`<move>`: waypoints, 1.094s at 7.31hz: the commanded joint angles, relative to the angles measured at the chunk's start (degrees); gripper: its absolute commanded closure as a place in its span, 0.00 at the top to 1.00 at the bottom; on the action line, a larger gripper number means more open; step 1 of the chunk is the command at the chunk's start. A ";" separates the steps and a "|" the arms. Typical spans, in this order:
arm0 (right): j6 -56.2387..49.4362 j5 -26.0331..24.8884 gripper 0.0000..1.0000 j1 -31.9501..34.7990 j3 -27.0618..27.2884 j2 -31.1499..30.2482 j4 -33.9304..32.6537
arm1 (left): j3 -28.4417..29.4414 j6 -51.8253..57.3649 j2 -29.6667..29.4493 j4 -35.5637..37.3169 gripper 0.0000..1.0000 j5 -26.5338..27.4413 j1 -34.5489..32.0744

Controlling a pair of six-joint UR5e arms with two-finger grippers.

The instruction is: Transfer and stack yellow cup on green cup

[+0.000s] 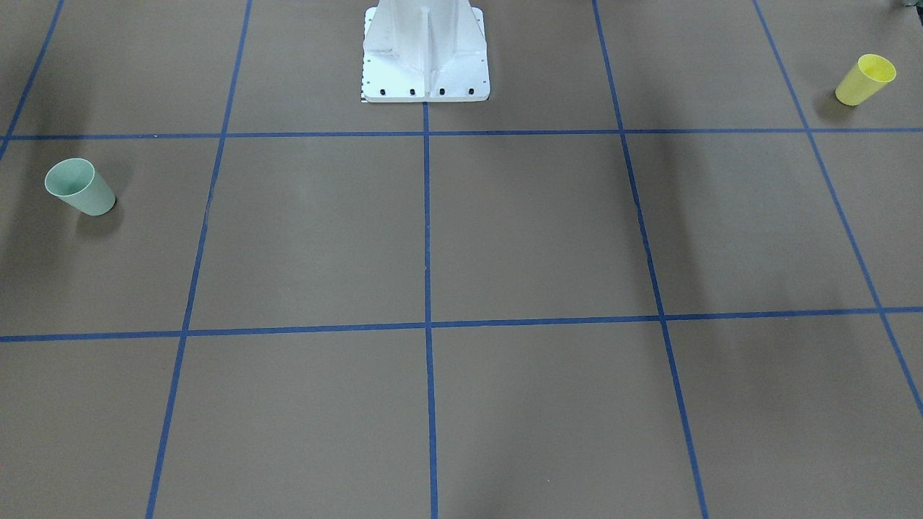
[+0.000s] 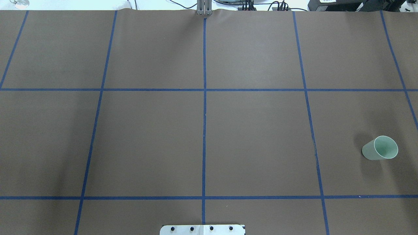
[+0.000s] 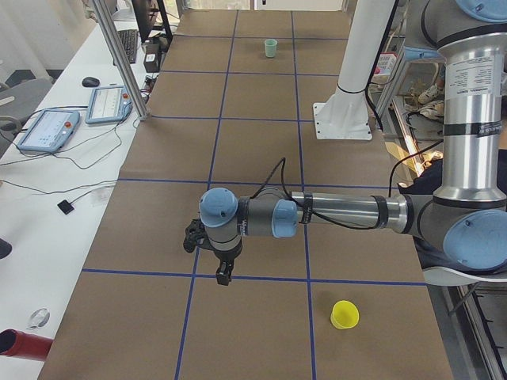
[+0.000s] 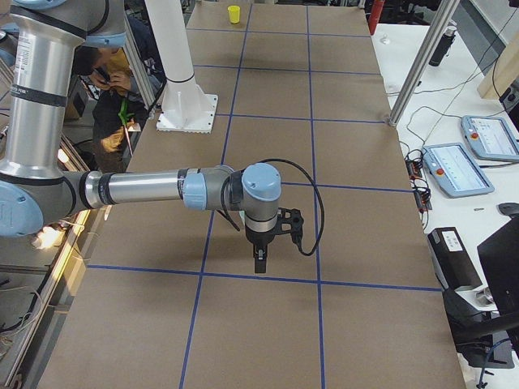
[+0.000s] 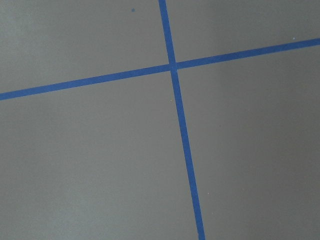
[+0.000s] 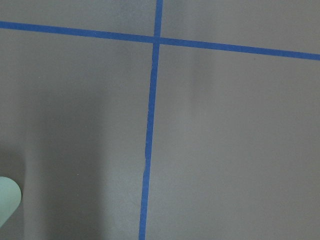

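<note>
The yellow cup [image 1: 865,79] stands upright on the brown table near the end on my left side, also seen in the exterior left view [image 3: 344,314] and far off in the exterior right view [image 4: 234,14]. Upright at the opposite end stands the green cup [image 1: 79,187] [image 2: 380,148] [image 3: 271,48]; its rim edge [image 6: 7,205] just enters the right wrist view. My left gripper [image 3: 226,273] hangs over a tape crossing, well away from the yellow cup. My right gripper [image 4: 259,263] hangs over another tape line. Neither holds anything I can see; I cannot tell whether they are open or shut.
Blue tape lines divide the table [image 2: 254,137] into squares. The white robot pedestal [image 1: 425,58] stands at the robot-side edge. Teach pendants [image 3: 47,127] [image 4: 454,166] and cables lie on the white bench beyond the far edge. A person [image 4: 113,81] sits behind the robot.
</note>
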 commanded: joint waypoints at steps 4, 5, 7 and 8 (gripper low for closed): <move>0.00 0.31 1.00 0.05 0.10 0.04 0.09 | -3.78 -0.70 0.02 0.00 1.00 -0.09 0.00; 0.00 0.31 1.00 0.05 0.10 0.04 0.09 | -5.35 -0.88 -0.42 -0.17 1.00 -0.26 0.00; 0.00 0.31 1.00 0.05 0.10 0.04 0.09 | -6.95 -1.14 -4.26 -2.27 1.00 -0.18 0.00; 0.00 0.31 1.00 0.05 0.10 0.04 0.09 | -6.34 -1.06 -6.11 -5.59 1.00 -0.35 0.00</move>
